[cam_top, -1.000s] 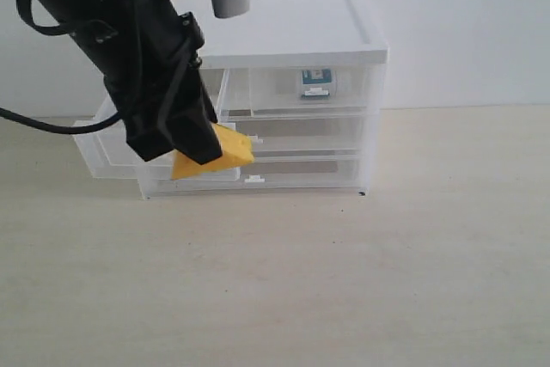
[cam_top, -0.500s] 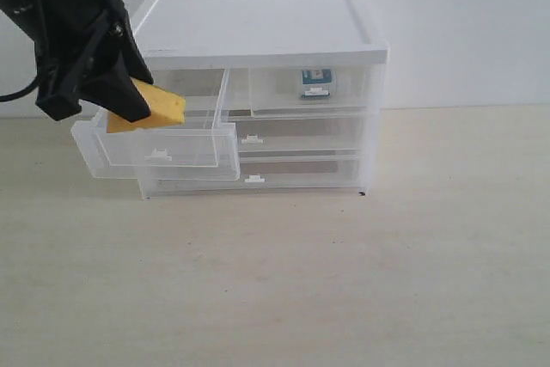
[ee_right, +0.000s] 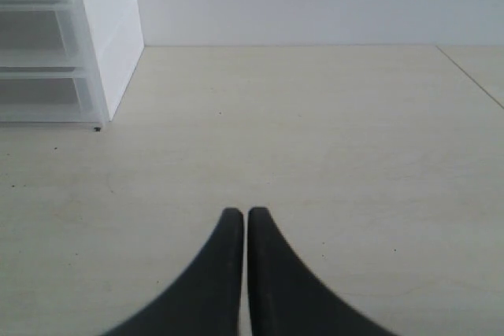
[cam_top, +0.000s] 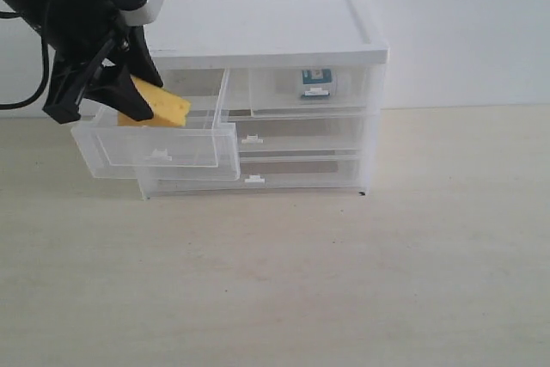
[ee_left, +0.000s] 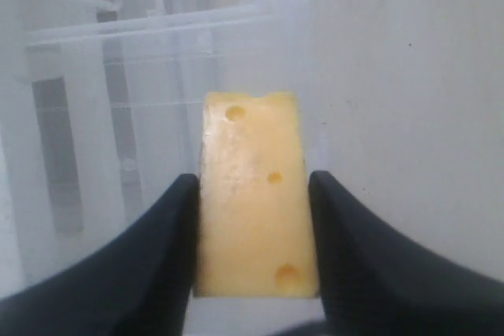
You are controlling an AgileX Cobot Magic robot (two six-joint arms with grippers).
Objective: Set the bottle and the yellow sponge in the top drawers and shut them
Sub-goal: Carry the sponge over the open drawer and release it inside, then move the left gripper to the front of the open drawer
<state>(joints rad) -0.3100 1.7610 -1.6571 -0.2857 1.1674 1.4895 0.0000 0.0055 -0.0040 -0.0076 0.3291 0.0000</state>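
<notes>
bottle (cam_top: pixel 315 83) in shut right drawer (cam_top: pixel 275 88); left tool (ee_left: pixel 252 186) clamped on sponge (cam_top: pixel 168 107) over open left drawer (cam_top: pixel 185 145) (right tool (ee_right: pixel 244 222) together, empty). remaining: release, shut.

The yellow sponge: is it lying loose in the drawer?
No, the black fingers pinch the yellow sponge from both sides.

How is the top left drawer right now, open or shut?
Open: the top left drawer juts out past the cabinet front, with the left gripper holding the yellow sponge over it.
</notes>
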